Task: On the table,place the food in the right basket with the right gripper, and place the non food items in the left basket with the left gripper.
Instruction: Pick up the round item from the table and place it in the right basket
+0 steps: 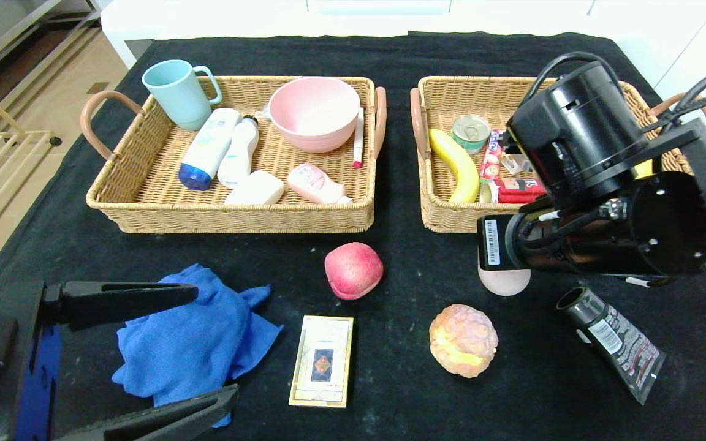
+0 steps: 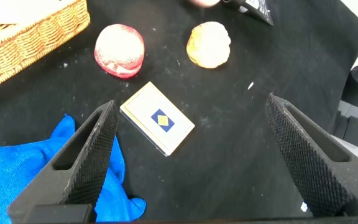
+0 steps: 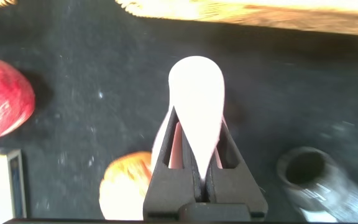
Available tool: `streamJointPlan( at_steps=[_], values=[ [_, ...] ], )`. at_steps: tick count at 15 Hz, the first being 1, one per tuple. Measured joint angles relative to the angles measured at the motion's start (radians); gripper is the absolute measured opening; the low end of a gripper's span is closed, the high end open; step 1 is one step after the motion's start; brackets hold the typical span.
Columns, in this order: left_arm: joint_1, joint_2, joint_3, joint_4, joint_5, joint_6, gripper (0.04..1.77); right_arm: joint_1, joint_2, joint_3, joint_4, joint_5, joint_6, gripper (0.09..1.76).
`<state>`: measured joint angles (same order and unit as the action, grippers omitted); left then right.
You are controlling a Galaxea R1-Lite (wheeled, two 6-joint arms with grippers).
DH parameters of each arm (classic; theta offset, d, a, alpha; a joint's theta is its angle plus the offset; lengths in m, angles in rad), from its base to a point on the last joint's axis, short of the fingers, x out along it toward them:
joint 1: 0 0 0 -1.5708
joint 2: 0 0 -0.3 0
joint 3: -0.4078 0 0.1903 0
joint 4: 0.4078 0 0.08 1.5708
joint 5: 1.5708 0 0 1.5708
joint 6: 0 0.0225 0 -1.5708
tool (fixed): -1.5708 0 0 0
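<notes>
My right gripper (image 1: 504, 269) is shut on a pale pink rounded item (image 3: 196, 93) and holds it just above the cloth, in front of the right basket (image 1: 445, 222). A red peach (image 1: 353, 270), a cream puff bun (image 1: 463, 340), a card box (image 1: 322, 360), a blue cloth (image 1: 187, 337) and a black tube (image 1: 616, 340) lie on the table. My left gripper (image 1: 215, 343) is open and empty at the front left, over the blue cloth's edge, with the card box (image 2: 158, 118) just ahead of its fingers (image 2: 92, 155).
The left basket (image 1: 144, 205) holds a cup, bottles, a pink bowl and a pen. The right basket holds a banana (image 1: 456, 164), a can and snack packs. The right arm hides much of that basket. The table's front edge is close.
</notes>
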<state>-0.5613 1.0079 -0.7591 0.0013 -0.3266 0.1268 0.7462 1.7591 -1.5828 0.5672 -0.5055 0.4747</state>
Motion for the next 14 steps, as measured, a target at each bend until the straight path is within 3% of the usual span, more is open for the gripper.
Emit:
streamJointPlan(
  at_steps=[10, 14],
  values=[
    [0.000, 0.003, 0.003, -0.001, 0.000, 0.000, 1.72, -0.077, -0.095, -0.037, 0.013, -0.008, -0.149, 0.16],
    [0.000, 0.008, 0.004, 0.000, 0.000, 0.000, 1.72, -0.098, -0.082, -0.116, 0.012, -0.013, -0.162, 0.16]
  ],
)
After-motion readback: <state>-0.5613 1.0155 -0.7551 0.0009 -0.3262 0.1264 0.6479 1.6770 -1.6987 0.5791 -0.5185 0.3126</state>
